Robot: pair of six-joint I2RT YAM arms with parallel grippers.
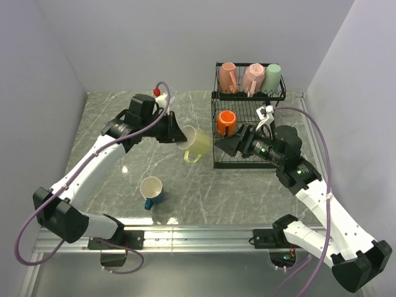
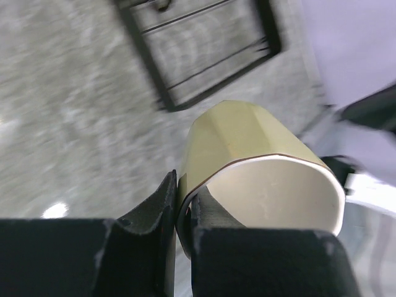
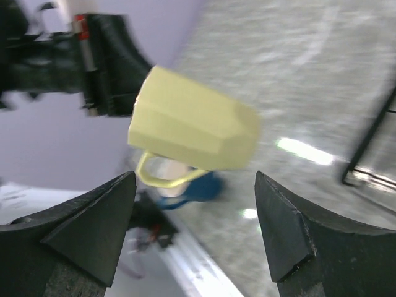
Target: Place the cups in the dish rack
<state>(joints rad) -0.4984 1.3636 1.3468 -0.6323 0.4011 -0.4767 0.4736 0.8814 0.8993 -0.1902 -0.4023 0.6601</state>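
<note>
Counting four cups (image 1: 252, 77) in the rack (image 1: 215, 124), I have my left gripper (image 2: 183, 197) clamped on the yellow cup (image 1: 198, 143) mid-air beside it, my right gripper (image 3: 193, 204) gaping toward it, and the blue cup (image 1: 151, 189) on the table (image 1: 204, 185).

Your dish rack (image 1: 215, 158) sits right rear on the table (image 1: 204, 192): three mugs (image 1: 252, 78) abreast in its upper basket (image 1: 218, 77), a fourth mug (image 1: 226, 122) on the shelf (image 1: 246, 122) below. Just left of it your left gripper (image 1: 182, 139) holds a fifth mug (image 1: 198, 142) aloft, right gripper (image 1: 232, 143) facing it. Sixth mug (image 1: 152, 189) stands nearer you, further left
</note>
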